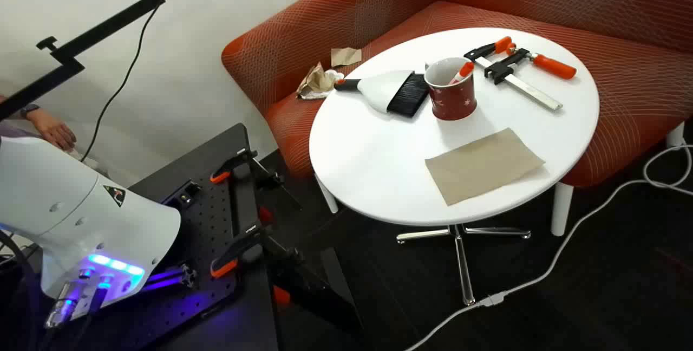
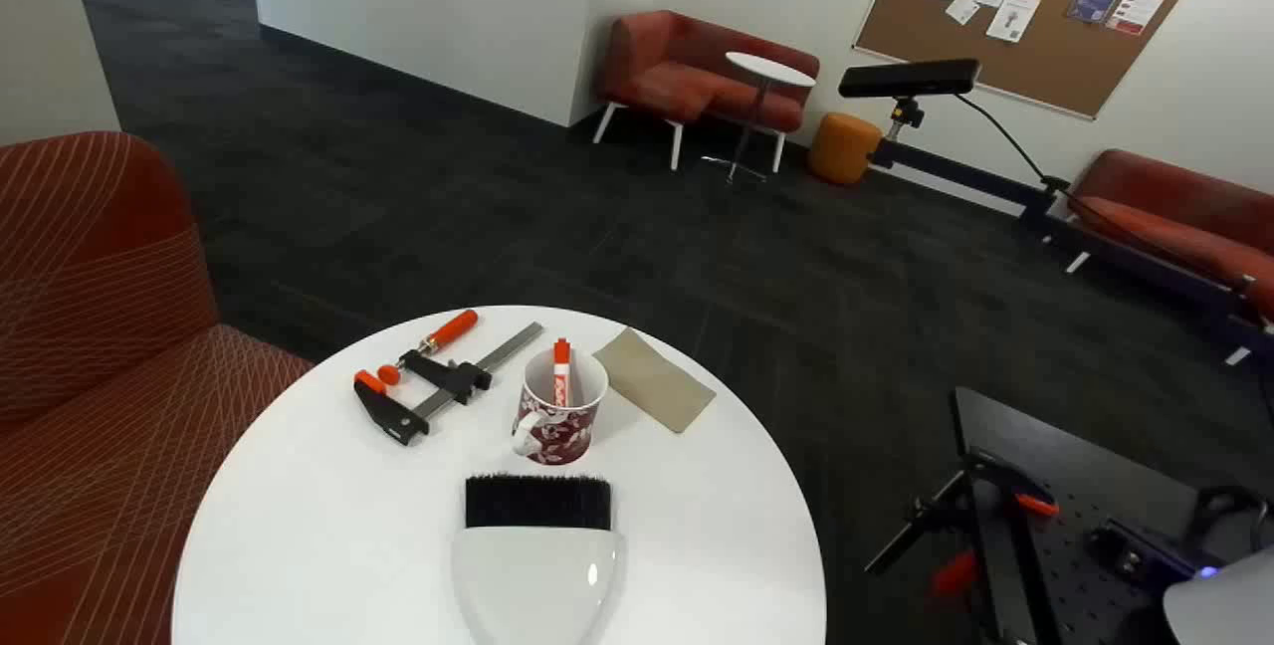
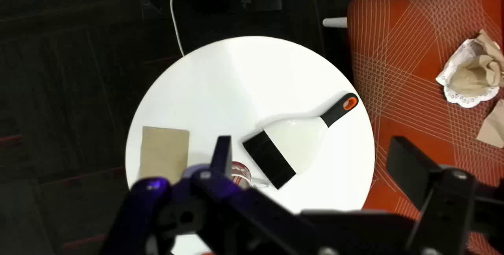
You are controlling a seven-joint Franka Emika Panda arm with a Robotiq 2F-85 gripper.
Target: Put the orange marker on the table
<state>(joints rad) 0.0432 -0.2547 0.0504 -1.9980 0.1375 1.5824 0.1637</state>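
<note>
The orange marker (image 1: 463, 71) stands tilted inside the red mug (image 1: 453, 101), its orange end above the rim. In an exterior view the marker (image 2: 562, 376) shows its white label, leaning in the mug (image 2: 553, 434). The mug stands on the round white table (image 1: 368, 172) (image 2: 299, 536), seen also in an exterior view. In the wrist view my gripper (image 3: 310, 152) is open and empty, fingers wide apart, high above the table (image 3: 236, 74). Its left finger covers part of the mug (image 3: 241, 169); the marker is not clearly visible there. The gripper is out of both exterior views.
A white dustpan with black brush (image 1: 387, 91) lies beside the mug. An orange-and-black clamp lies on its far side. A tan mat (image 1: 484, 166) lies near the table edge. A red sofa (image 1: 303, 31) borders the table.
</note>
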